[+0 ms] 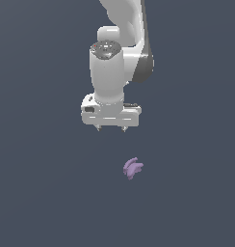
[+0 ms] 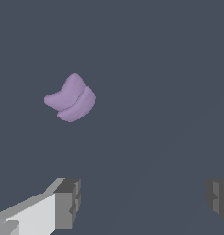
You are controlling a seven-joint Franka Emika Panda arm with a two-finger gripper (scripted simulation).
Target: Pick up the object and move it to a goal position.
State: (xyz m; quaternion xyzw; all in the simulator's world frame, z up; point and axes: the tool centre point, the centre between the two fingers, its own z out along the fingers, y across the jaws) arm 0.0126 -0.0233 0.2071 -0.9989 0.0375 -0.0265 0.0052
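1. Arm (image 1: 110, 72): smooth white shell with a soft satin sheen; grey joint inserts appear matt.
2. Gripper (image 1: 110, 128): white body, smooth; finger pads (image 2: 68, 202) grey, matt, ridged.
3. Object (image 1: 133, 168): light purple, smooth, matt, rounded lobes.
4. Ground surface (image 1: 42, 193): uniform dark grey-blue, matt, untextured.

The claw (image 2: 141, 202) gapes wide, clear of the purple lump (image 2: 70, 98).

Nothing stands between the claw (image 1: 111, 129) (jaws apart) and the object (image 1: 133, 168).
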